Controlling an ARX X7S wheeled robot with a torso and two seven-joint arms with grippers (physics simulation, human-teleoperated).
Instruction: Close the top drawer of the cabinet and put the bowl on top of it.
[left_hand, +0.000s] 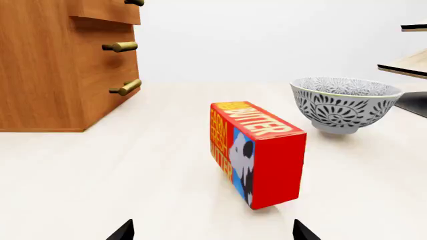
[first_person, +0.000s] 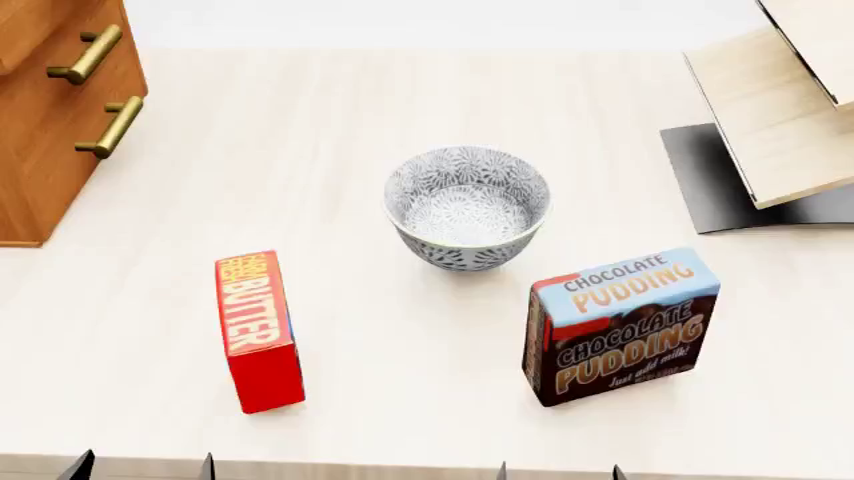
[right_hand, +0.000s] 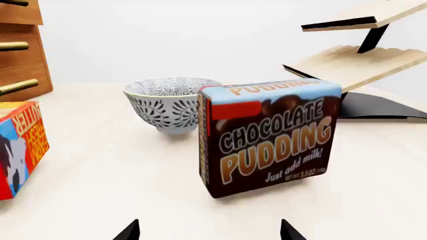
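Note:
The bowl (first_person: 467, 205), white with a grey floral pattern, stands upright mid-table; it also shows as the bowl (left_hand: 343, 102) and the bowl (right_hand: 170, 100). The orange-brown cabinet (first_person: 47, 150) stands at the far left. Its top drawer (left_hand: 100, 11) juts out past the drawers below, with only its lower part in view. My left gripper (left_hand: 213, 232) is open and empty near the table's front edge, in front of the butter box. My right gripper (right_hand: 209, 231) is open and empty too, in front of the pudding box. Both are well short of the bowl and the cabinet.
A red butter box (first_person: 258, 330) lies between my left gripper and the bowl. A chocolate pudding box (first_person: 621, 325) stands to the right of the bowl. A pale wood structure (first_person: 781, 110) on a black base (first_person: 707, 190) takes up the far right.

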